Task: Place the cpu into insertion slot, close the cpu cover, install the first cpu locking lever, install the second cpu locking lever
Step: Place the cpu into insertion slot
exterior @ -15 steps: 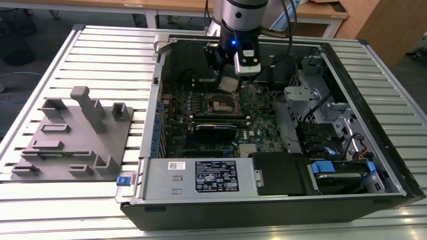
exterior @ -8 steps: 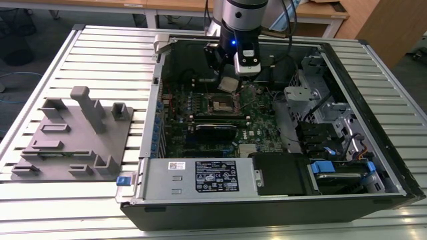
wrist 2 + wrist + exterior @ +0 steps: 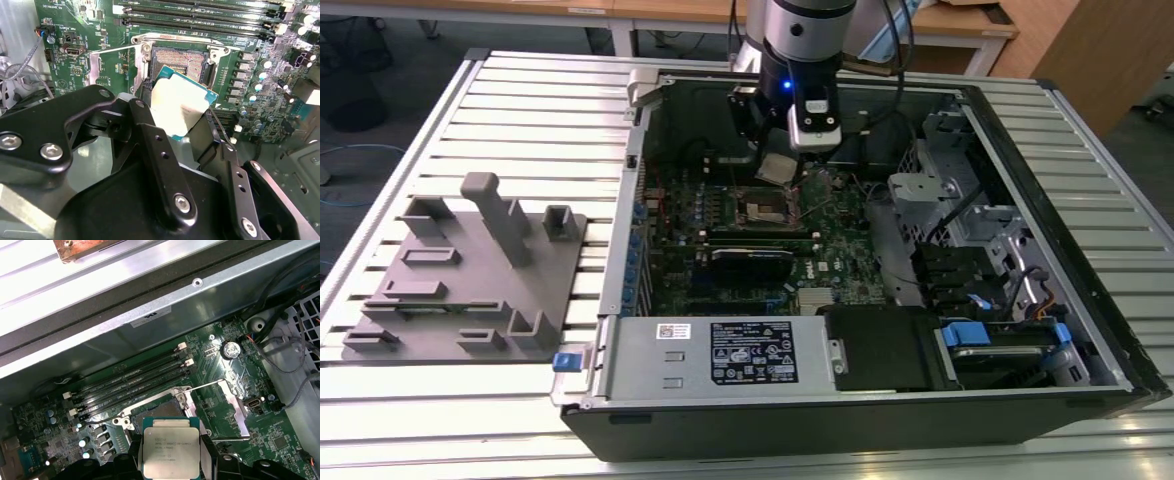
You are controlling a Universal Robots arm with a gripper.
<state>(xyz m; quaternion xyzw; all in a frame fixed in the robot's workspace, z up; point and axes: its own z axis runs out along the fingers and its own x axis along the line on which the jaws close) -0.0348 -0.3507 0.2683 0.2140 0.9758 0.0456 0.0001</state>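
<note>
My gripper (image 3: 781, 160) hangs inside the open computer case, shut on the cpu (image 3: 775, 168), a flat silver-topped square with a teal edge. In both wrist views the black fingers clamp two opposite edges of the cpu (image 3: 180, 105) (image 3: 170, 450). It is held slightly tilted, just above and a little off the insertion slot (image 3: 180, 64) (image 3: 159, 411), whose gold-brown contact field lies bare inside a silver rim (image 3: 765, 208). The cpu cover (image 3: 235, 407) (image 3: 92, 67) stands swung open beside the slot. A thin wire locking lever (image 3: 210, 384) (image 3: 117, 48) is raised next to it.
Long black memory slots (image 3: 130, 375) run beside the socket. The case wall (image 3: 150, 315) rises close behind them. A grey fixture block (image 3: 467, 280) sits at the exterior view's left on the slatted table. Power supply (image 3: 720, 355), drive cages (image 3: 987, 250) and cables (image 3: 295, 365) crowd the case.
</note>
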